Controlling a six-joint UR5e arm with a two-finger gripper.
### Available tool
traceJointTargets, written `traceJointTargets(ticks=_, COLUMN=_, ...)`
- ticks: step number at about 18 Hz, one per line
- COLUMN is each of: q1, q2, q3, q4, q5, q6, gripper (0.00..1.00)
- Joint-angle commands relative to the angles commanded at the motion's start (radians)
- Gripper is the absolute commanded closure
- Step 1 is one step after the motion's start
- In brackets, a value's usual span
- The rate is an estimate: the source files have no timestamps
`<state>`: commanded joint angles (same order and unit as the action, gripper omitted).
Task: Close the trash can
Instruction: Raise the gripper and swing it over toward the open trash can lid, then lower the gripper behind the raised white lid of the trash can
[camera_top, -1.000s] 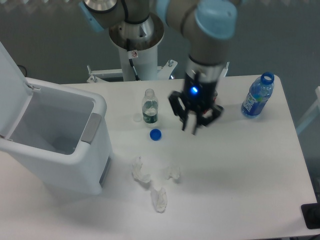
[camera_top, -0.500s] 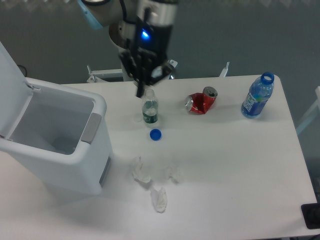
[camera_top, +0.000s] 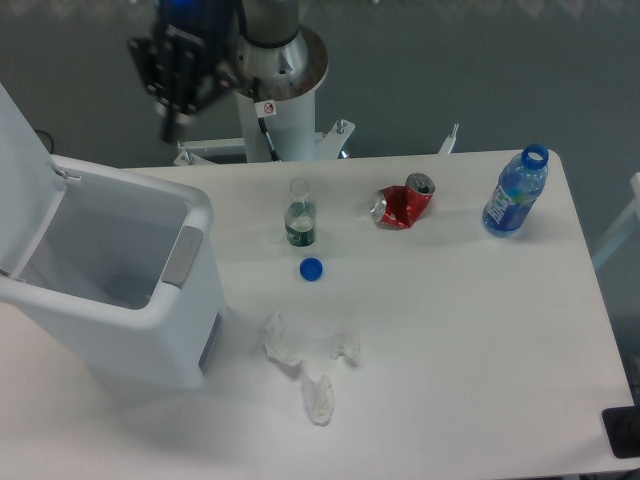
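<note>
The trash can (camera_top: 120, 335) is a large white bin on the left of the table. Its lid (camera_top: 18, 170) is swung up at the far left, so the inside shows. A grey latch tab (camera_top: 182, 256) sits on the right rim. My gripper (camera_top: 172, 126) hangs high at the back, above and behind the bin's right rear corner, apart from the bin. Its black fingers come together to one tip with nothing between them.
A small clear bottle (camera_top: 299, 222) stands mid-table with a blue cap (camera_top: 311, 268) in front of it. A crushed red can (camera_top: 402, 203) and a blue bottle (camera_top: 515, 192) sit to the right. Three crumpled tissues (camera_top: 283, 340) lie near the front. The robot's pedestal (camera_top: 272, 85) stands behind.
My gripper has swept left, from above the red can, past the small bottle, to behind the bin. The can is now uncovered. The bin and lid have not moved.
</note>
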<state>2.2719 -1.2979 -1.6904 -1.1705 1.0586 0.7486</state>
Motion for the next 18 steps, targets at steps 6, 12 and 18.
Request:
traceJointTargets(ticks=6, q1=-0.064, q2=0.031, q3=0.006, q4=0.018, q5=-0.038, q6=0.018, gripper=0.88)
traceJointTargets(ticks=12, q1=-0.15, q2=-0.014, q3=0.049, q4=0.089, q5=-0.112, q6=0.066, gripper=0.88)
traceJointTargets(ticks=18, q1=-0.236, q2=-0.05, q3=0.107, q4=0.091, q5=-0.118, q6=0.066, gripper=0.88)
